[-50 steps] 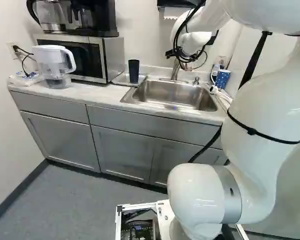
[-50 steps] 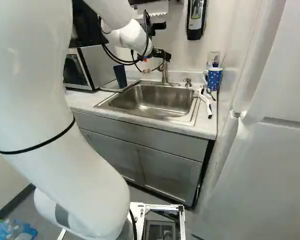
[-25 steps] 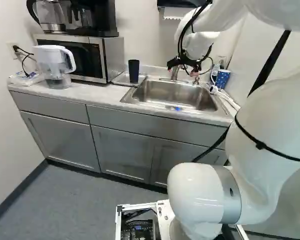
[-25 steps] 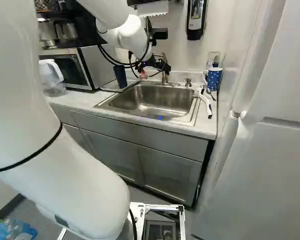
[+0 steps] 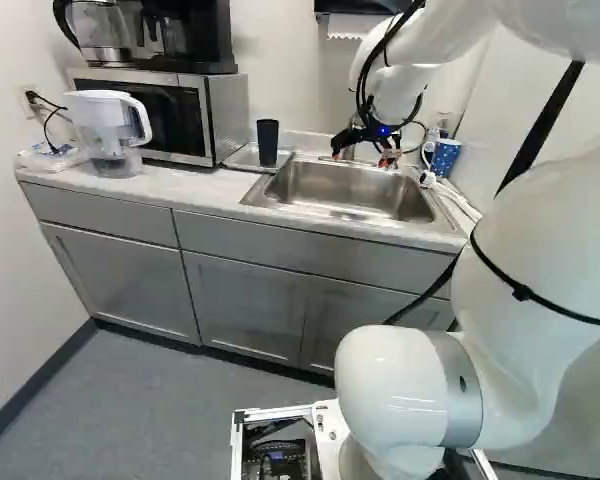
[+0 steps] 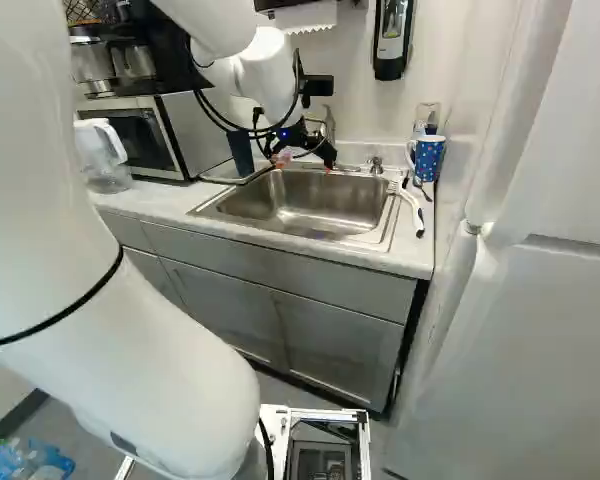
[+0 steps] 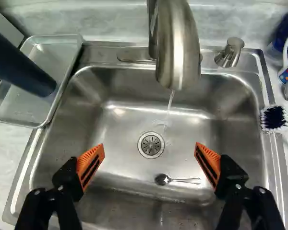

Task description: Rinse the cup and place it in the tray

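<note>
Metal faucet (image 7: 177,57), spoon (image 7: 162,179) in sink (image 7: 230,120)

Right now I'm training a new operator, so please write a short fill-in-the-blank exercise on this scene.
The dark cup stands on a metal ____ beside the sink.
Water runs into the sink from the ____.
Near the drain, a small ____ lies in the sink.
Rather than shut, the gripper is ____.

Missing words: tray; faucet; spoon; open.
</note>
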